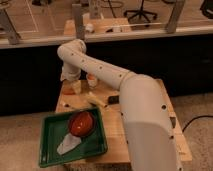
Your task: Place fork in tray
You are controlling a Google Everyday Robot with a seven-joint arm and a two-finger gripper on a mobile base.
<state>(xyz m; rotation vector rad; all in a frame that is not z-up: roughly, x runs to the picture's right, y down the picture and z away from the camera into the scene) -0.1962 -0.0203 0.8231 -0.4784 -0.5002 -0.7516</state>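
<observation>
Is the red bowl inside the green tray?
Inside: the red bowl sits within the tray rim; the end effector is over the table, back-left.

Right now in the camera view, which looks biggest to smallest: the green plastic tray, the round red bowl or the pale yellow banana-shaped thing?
1. green rectangular plastic tray
2. round red bowl, inside it
3. pale yellow banana-shaped thing, slightly farther back, though clearly smallest

The gripper hangs over the far left end of the table.

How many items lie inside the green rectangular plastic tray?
2: a round red bowl at the tray's back right and a crumpled white sheet just in front. The gripper is beyond the tray, over the table's far left.
</observation>
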